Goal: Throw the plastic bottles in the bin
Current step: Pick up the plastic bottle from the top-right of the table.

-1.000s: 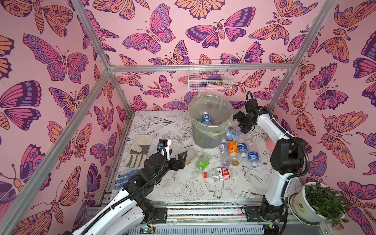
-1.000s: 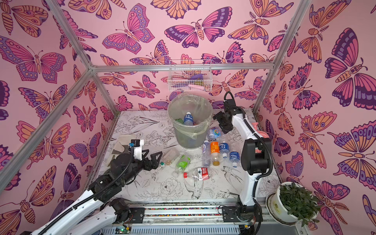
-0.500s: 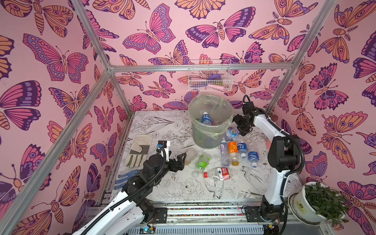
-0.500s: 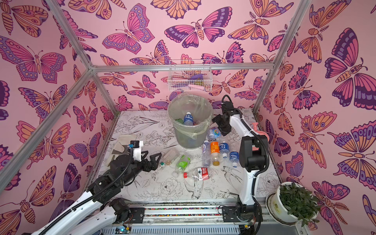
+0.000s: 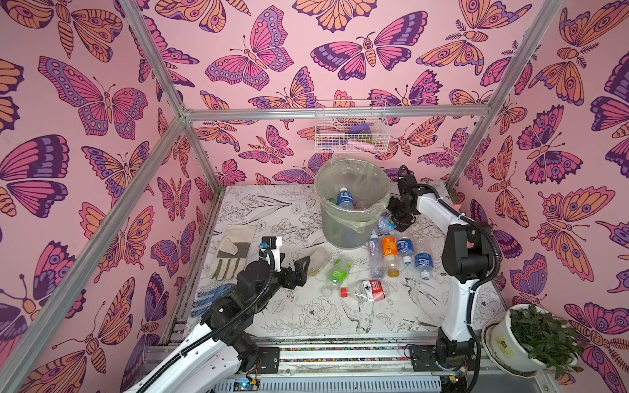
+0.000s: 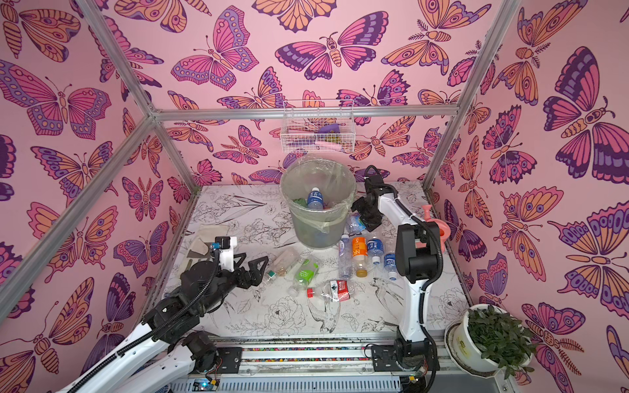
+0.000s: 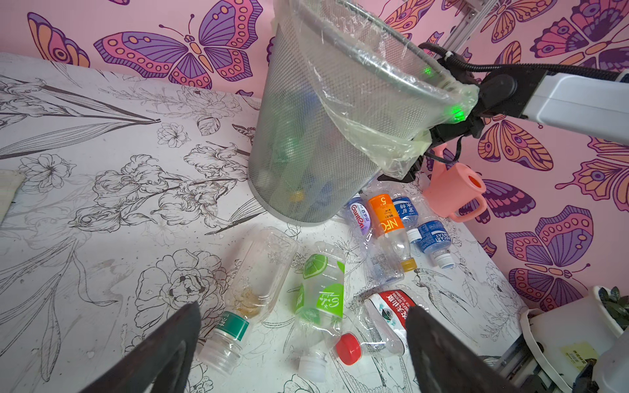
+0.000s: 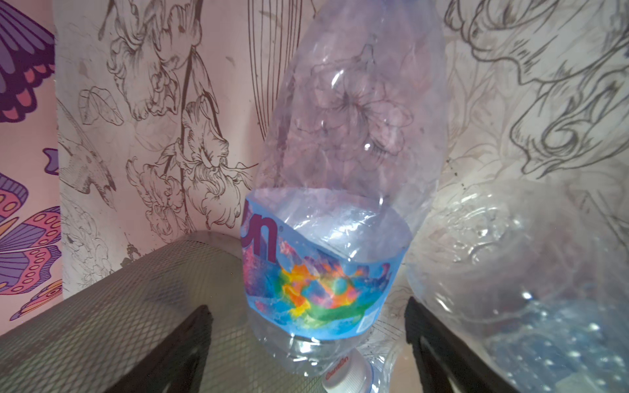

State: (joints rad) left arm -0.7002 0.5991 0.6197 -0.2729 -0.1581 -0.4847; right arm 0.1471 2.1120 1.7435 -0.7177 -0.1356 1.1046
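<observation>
The right gripper (image 8: 306,306) stands wide open, its dark fingers on either side of a crumpled clear bottle (image 8: 323,289) with a blue, rainbow-splashed label. Whether they touch it cannot be told. Just beside one finger rises the bin (image 8: 119,323), a tapered grey mesh bucket under a wrinkled clear liner (image 7: 391,143).

The left gripper (image 7: 303,309) is also spread open and holds nothing. Just ahead of its tips lie a squarish clear bottle (image 7: 258,272) with a teal band, a green-labelled bottle (image 7: 320,299) and a flattened red-capped bottle (image 7: 377,323). A blue-labelled bottle (image 5: 344,199) stands inside the bin.
</observation>
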